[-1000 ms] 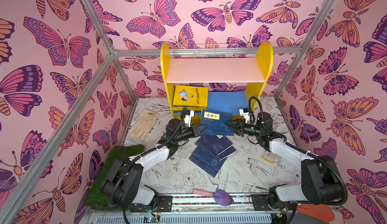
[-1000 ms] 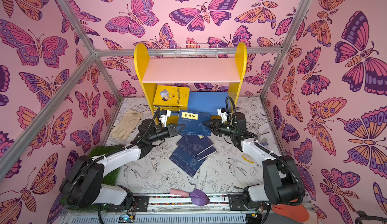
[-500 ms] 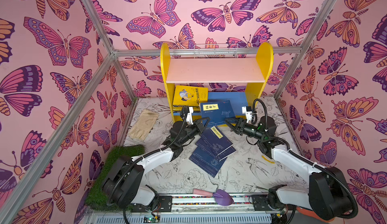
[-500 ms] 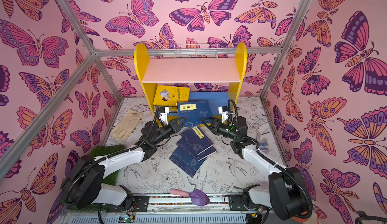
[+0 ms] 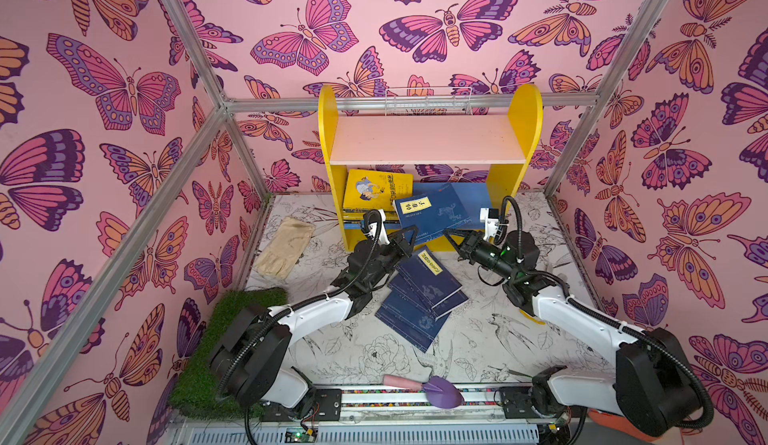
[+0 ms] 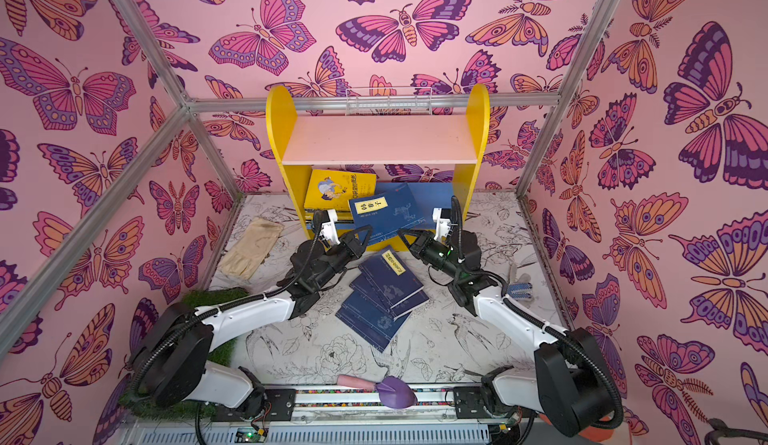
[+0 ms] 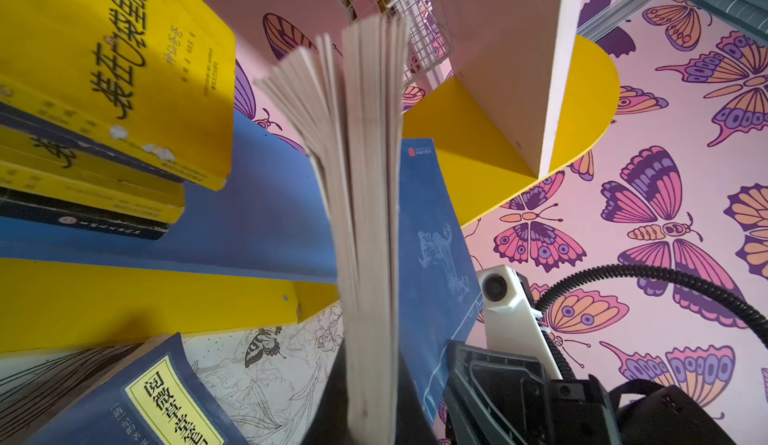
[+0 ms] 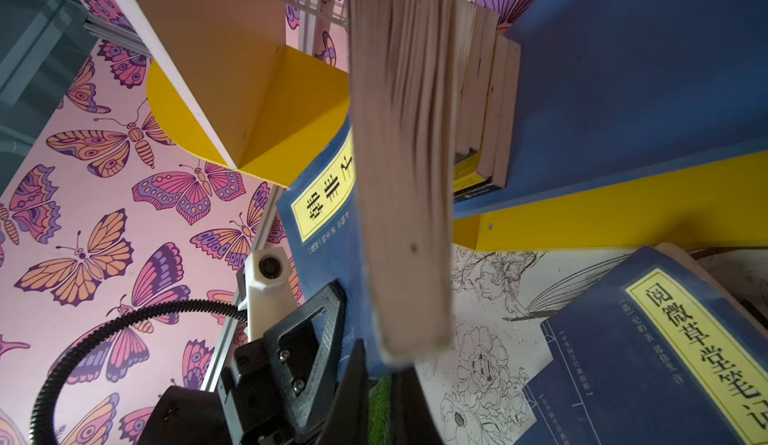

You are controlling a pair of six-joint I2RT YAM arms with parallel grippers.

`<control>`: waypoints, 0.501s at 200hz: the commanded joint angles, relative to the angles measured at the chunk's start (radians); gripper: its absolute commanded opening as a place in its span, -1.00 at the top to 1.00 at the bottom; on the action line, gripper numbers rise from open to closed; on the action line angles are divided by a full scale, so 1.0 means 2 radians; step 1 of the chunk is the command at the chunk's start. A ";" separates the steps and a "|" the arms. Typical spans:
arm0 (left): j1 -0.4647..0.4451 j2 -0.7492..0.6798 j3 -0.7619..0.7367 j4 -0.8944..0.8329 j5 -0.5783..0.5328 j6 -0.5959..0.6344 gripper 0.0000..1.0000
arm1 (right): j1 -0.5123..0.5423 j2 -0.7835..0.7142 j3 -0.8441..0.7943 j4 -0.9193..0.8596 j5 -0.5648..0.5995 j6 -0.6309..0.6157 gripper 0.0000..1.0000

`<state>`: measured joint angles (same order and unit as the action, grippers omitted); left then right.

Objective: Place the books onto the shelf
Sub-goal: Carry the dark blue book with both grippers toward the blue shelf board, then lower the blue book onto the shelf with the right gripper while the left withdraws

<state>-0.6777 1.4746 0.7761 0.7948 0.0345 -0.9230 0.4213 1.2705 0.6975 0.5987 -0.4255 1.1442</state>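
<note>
Room: pink butterfly-print walls [image 5: 415,27], aluminium bars [image 5: 274,104] | Surface: worktop [image 5: 478,339], ink-drawn flowers | shelf [image 5: 428,139] at back edge, yellow round-topped sides | navy book [image 5: 432,212] tilted over blue lower board [image 5: 473,197] | left gripper [image 5: 409,235] clamps it | right gripper [image 5: 451,235] closed at its corner, grip unclear

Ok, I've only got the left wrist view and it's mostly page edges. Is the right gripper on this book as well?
Observer: Yes. In both top views the right gripper looks closed on the navy book at its near right corner, opposite the left gripper.
Operator: Anything on the top board?
Observer: No, seen from above the pink upper board has no books on it.
Operator: What's left to shelve?
Observer: A fanned pile of navy books lying flat on the table.
</note>
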 commanded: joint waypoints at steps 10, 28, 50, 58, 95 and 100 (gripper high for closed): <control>-0.011 -0.010 -0.006 -0.070 -0.014 0.042 0.72 | 0.005 -0.016 0.035 0.000 0.047 -0.035 1.00; -0.010 -0.033 -0.013 -0.115 -0.034 0.059 0.43 | -0.002 -0.008 0.049 -0.010 0.046 -0.038 1.00; -0.006 -0.067 -0.027 -0.163 -0.063 0.069 0.10 | -0.007 0.001 0.064 -0.021 0.049 -0.051 1.00; -0.003 -0.080 -0.035 -0.181 -0.074 0.065 0.02 | -0.009 0.004 0.068 -0.025 0.052 -0.054 1.00; 0.019 -0.148 -0.066 -0.261 -0.112 0.051 0.01 | -0.026 0.023 0.084 -0.025 0.071 -0.056 1.00; 0.022 -0.156 -0.068 -0.276 -0.118 0.049 0.01 | -0.029 0.026 0.086 -0.025 0.075 -0.057 1.00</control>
<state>-0.6609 1.2312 0.6750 0.4126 -0.1108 -0.8272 0.3859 1.3006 0.8211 0.5076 -0.3336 1.0569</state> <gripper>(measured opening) 0.493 0.072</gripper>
